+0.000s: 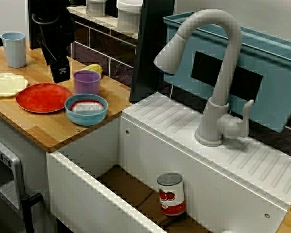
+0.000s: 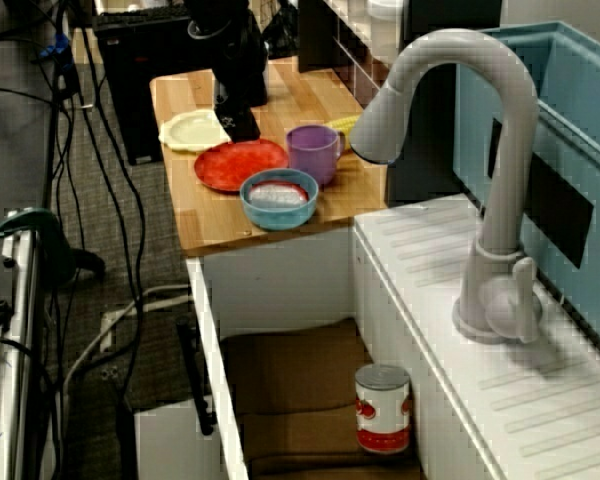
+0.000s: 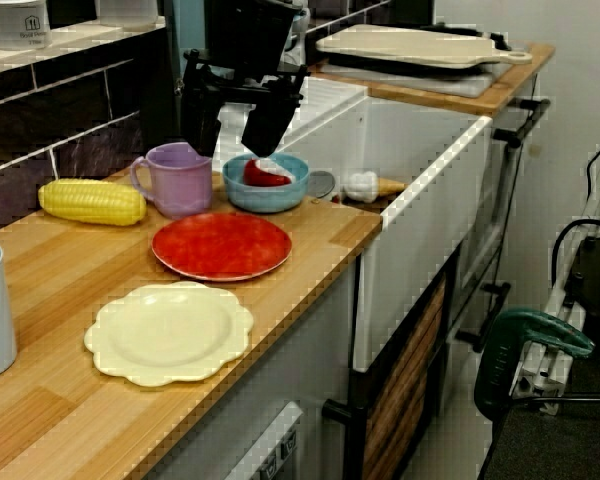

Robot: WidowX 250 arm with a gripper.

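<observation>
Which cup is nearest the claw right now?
The purple mug, right by the claw; the pale blue cup stands far along the counter.

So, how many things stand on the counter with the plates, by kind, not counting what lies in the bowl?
Plates: 2, the red plate and the cream plate
Cups: 2, the purple mug and the pale blue cup
Bowls: 1, the blue bowl
Corn cobs: 1, the corn cob
Total: 6

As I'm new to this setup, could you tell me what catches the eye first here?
The black gripper hangs open over the wooden counter, near the purple mug and red plate. A blue bowl sits beside them, and a tomato can stands upright in the sink.
</observation>
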